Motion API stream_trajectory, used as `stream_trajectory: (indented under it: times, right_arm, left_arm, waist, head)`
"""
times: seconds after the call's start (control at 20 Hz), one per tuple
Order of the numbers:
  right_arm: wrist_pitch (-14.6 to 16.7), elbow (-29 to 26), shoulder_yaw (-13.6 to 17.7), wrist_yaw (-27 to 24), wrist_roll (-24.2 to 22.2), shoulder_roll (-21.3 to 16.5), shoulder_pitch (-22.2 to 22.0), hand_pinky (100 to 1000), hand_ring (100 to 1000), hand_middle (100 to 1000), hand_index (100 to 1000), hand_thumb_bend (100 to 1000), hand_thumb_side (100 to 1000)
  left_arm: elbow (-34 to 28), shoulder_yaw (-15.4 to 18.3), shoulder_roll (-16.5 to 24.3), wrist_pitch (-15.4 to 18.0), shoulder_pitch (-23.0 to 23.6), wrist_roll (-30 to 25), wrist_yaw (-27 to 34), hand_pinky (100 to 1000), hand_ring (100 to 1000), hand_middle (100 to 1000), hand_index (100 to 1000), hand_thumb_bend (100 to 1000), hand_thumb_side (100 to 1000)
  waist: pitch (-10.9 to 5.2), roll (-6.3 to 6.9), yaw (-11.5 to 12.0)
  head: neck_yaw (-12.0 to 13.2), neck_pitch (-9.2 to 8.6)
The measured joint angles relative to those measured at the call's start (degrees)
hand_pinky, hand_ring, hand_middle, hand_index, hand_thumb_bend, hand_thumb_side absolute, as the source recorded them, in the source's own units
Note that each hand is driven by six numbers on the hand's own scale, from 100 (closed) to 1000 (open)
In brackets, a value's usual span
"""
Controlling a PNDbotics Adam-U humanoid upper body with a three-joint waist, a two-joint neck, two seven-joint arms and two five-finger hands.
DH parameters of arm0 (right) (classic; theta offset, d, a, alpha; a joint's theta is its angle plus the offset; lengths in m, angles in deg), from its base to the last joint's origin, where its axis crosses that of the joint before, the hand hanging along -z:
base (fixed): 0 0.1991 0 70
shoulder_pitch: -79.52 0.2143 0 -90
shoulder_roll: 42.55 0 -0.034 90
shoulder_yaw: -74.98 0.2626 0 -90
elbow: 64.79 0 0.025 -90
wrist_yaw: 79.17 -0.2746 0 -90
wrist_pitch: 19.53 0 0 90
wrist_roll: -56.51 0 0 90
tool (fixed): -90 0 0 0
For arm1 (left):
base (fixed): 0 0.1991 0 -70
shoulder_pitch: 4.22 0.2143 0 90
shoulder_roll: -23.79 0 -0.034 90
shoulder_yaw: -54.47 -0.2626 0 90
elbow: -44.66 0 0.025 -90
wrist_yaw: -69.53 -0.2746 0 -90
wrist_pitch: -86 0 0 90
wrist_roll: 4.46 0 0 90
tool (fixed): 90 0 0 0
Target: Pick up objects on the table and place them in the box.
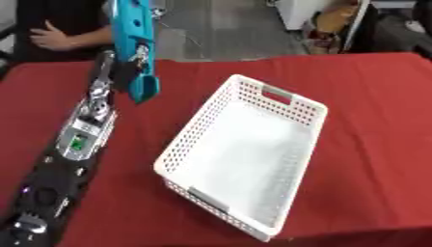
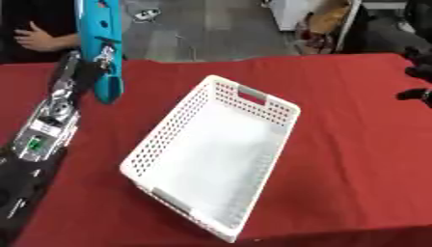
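A long turquoise tool-like object [image 1: 135,43] hangs above the far left of the red table [image 1: 371,106], its lower end pointing down and tilted slightly right. My left hand [image 1: 121,72] is shut on it from the left, with the arm running up from the lower left corner. The white perforated box [image 1: 245,149] lies diagonally in the middle of the table, to the right of the held object, and nothing shows inside it. Only part of my right hand [image 2: 418,67] shows, at the right edge of the right eye view, with its fingers spread above the cloth.
Red cloth covers the whole table. My left arm [image 1: 72,144] lies across the table's left strip. Bare cloth stretches to the right of the box and along the far edge. Grey floor [image 1: 228,29] and furniture lie beyond the far edge.
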Motion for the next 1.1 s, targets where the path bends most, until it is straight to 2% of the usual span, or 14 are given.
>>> stream_trajectory:
  times: [0.5, 1.1]
  right_arm:
    - [-0.03, 0.0, -0.03, 0.0, -0.05, 0.0, 0.0, 681, 852, 863, 1000, 100, 973]
    - [-0.24, 0.0, -0.06, 0.0, -0.27, 0.0, 0.0, 681, 852, 863, 1000, 100, 972]
  left_arm:
    - [-6.39, -3.17, 0.44, -1.86, -1.09, -4.77, -3.13, 100, 100, 100, 125, 100, 672]
    - [-10.08, -8.18, 1.44, -2.84, -3.74, -12.94, -8.99, 100, 100, 100, 129, 100, 670]
  waist:
    - [-0.05, 0.12, -0.07]
    - [-0.13, 0.19, -0.36]
  head:
    - [0.0, 0.0]
    - [0.03, 0.0]
